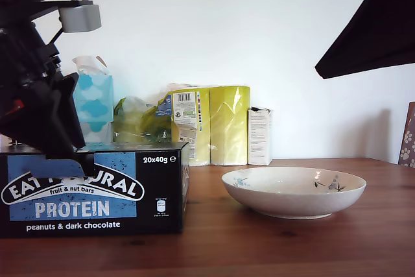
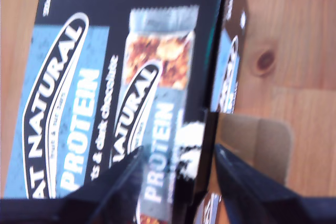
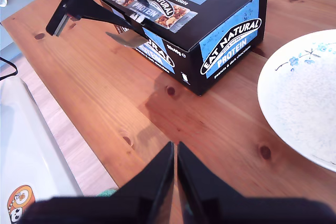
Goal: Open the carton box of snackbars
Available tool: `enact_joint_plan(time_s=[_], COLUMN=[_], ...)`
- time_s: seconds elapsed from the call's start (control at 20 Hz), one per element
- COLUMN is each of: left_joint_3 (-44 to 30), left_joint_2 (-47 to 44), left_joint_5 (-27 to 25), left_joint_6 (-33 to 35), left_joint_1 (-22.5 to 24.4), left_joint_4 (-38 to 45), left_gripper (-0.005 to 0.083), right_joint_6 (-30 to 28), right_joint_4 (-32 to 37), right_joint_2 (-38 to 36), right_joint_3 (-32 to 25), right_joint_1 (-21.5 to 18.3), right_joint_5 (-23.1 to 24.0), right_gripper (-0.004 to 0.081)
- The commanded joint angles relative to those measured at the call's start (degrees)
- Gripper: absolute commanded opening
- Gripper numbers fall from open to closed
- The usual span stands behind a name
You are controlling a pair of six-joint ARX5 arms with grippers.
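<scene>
Our first gripper (image 2: 178, 169) holds its jaws spread over the carton box (image 1: 97, 189); our second gripper (image 3: 175, 174) hovers clenched above the counter (image 3: 210, 129).

You're looking at my second gripper (image 3: 175, 153) hanging with its jaws pressed together over the wooden table (image 3: 105, 82) — ahead, my first gripper (image 3: 131, 22) is reaching the carton box (image 3: 194, 30) beside a white bowl (image 3: 304, 93).

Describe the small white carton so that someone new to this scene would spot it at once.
Start at the wooden table and look to its back edge by the white wall. A row of packages stands there; the small white carton is the one at the exterior view's right end, beside the yellow pack, upright, plain white with fine print.
</scene>
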Motion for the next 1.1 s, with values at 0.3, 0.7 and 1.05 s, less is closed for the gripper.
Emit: enact_joint_plan(time_s=[0.3, 0.7, 1.05], left_joint_3=[0.09, 0.09, 0.22], left_joint_2=[0.39, 0.39, 0.39], left_joint_5=[0.13, 0.0, -1.57], left_joint_6=[0.96, -0.68, -10.12], left_joint_1=[-1.77, -1.84, -2.64], left_joint_4=[-1.18, -7.06, -6.38], left_gripper=[0.0018, 0.017, 0.0111], right_joint_6=[-0.33, -0.33, -0.33], right_joint_4=[0.42, 0.42, 0.39], right_joint_2=[0.15, 0.15, 0.15], right_joint_3=[0.0, 0.0, 0.0], right_joint_1=[0.48, 0.48, 0.46], right_joint_5=[0.04, 0.07, 0.24], right_gripper=[-0.0013, -0.0013, -0.0013])
